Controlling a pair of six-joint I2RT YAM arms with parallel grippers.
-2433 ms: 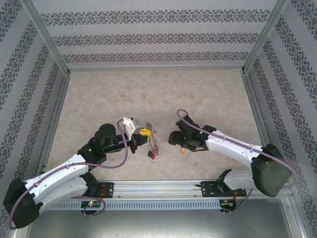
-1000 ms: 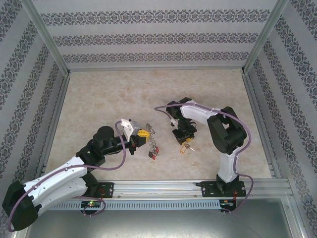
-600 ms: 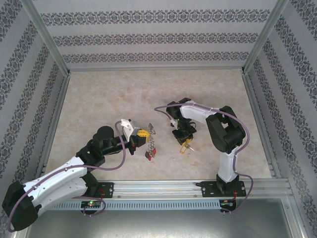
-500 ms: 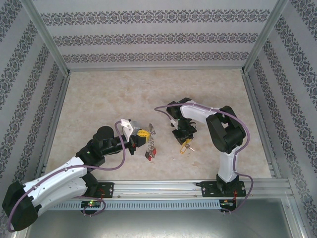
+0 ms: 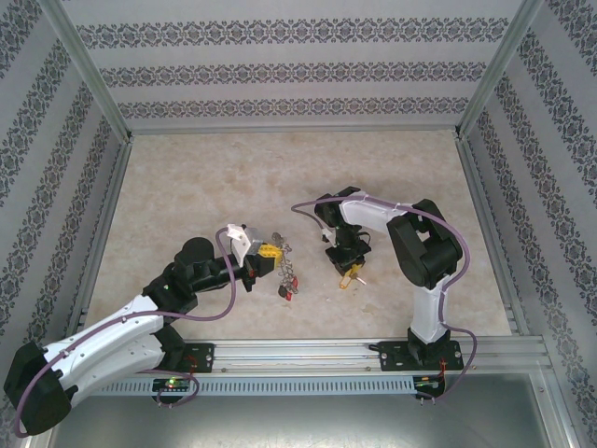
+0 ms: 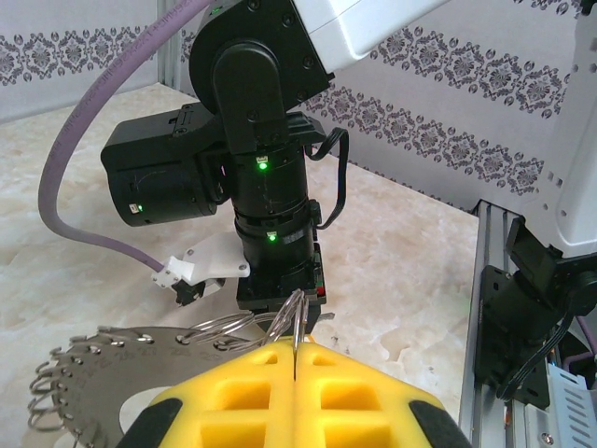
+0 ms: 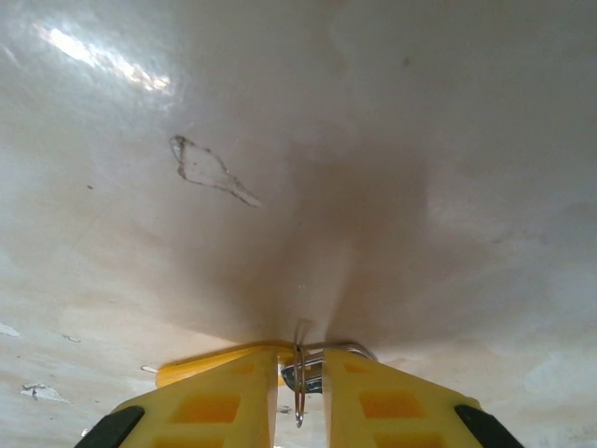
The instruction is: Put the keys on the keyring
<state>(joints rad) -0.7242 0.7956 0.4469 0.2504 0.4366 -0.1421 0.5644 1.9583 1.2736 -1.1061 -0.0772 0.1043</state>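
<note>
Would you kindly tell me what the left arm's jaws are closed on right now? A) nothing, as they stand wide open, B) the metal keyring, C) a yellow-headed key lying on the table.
B: in the left wrist view the left gripper has its jaws pressed together on the thin wire of the keyring, whose scalloped rim juts out to the left.

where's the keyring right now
In the top view the keyring is near the table's middle, pinched in the left gripper, with the right gripper, closed on a yellow key, to its right.
</note>
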